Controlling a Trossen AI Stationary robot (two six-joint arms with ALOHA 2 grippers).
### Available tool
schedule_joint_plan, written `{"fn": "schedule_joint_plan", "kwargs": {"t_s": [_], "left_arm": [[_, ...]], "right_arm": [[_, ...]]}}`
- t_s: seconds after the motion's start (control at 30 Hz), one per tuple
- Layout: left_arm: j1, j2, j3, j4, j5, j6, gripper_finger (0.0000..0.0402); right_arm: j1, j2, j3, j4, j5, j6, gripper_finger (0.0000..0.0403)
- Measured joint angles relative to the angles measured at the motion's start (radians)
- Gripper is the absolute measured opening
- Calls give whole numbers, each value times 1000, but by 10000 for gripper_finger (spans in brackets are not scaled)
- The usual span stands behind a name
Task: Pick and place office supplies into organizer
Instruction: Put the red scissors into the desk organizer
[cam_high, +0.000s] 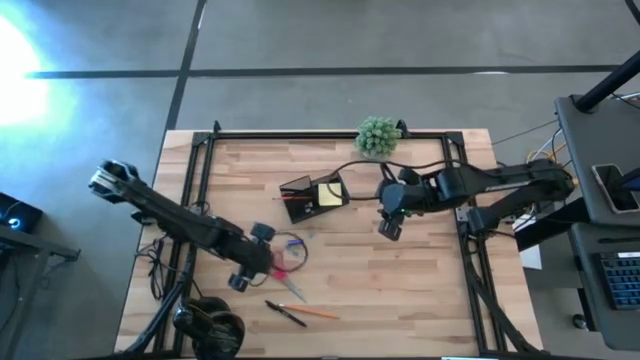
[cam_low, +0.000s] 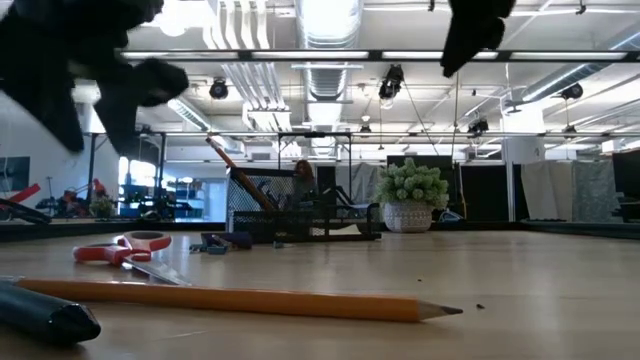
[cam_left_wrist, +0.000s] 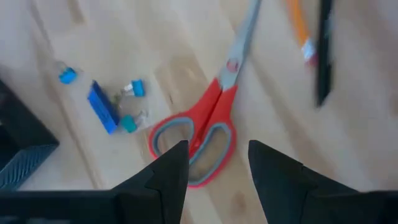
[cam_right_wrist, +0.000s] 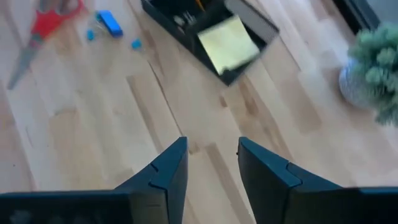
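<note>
The left gripper (cam_left_wrist: 214, 171) is held with jaws spread and empty just above the red-handled scissors (cam_left_wrist: 208, 118), which lie flat on the table (cam_high: 400, 290). The right gripper (cam_right_wrist: 211, 168), jaws likewise spread, is held near the black organizer (cam_high: 312, 193), where the yellow sticky-note pad (cam_right_wrist: 228, 43) is seen

Red-handled scissors (cam_left_wrist: 205, 118) lie flat and closed just ahead of the left claw (cam_left_wrist: 217, 163). Beyond them lie an orange pencil (cam_high: 315, 313) and black pen (cam_high: 285, 315). The black mesh organizer (cam_right_wrist: 208, 34), yellow sticky pad (cam_right_wrist: 228, 43) atop, sits ahead of the right claw (cam_right_wrist: 211, 163).
</note>
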Motion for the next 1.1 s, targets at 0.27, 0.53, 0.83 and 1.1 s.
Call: {"fn": "schedule_joint_plan", "kwargs": {"t_s": [0.27, 0.53, 0.83, 1.1], "left_arm": [[12, 172, 0, 62, -7, 157, 153], [46, 216, 0, 92, -26, 175, 146], [81, 266, -36, 128, 48, 223, 102], [110, 267, -38, 124, 95, 220, 59]], "right_arm": [[16, -20, -68, 0, -2, 31, 130], [22, -17, -73, 4, -5, 30, 126], [22, -17, -73, 6, -3, 31, 126], [22, -17, -73, 8, -2, 31, 121]]}}
